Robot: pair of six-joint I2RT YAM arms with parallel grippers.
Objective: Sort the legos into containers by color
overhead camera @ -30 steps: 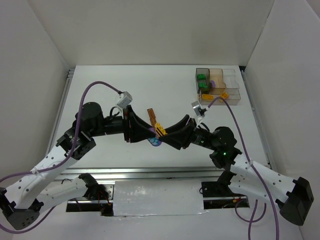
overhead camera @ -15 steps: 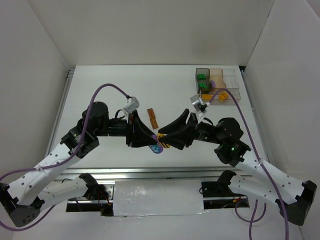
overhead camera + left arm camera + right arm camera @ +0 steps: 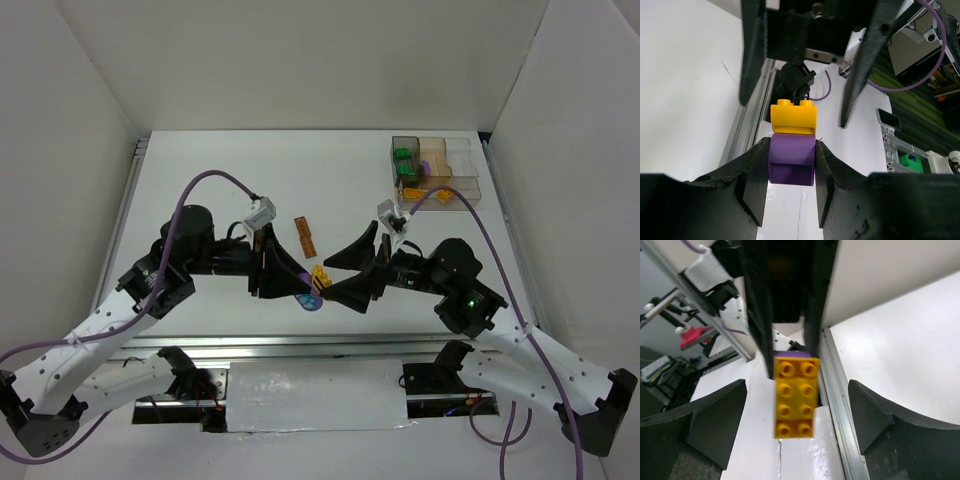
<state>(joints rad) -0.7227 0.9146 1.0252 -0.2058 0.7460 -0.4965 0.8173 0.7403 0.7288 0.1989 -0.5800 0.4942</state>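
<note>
The purple brick, with a yellow brick stuck on its end, is clenched in the left gripper over the middle of the table. The right gripper is spread on either side of the yellow one, touching nothing — the pair looks not yet pulled apart. A brown brick lies loose nearby. The tray at the far right already holds green, purple and yellow pieces.
</note>
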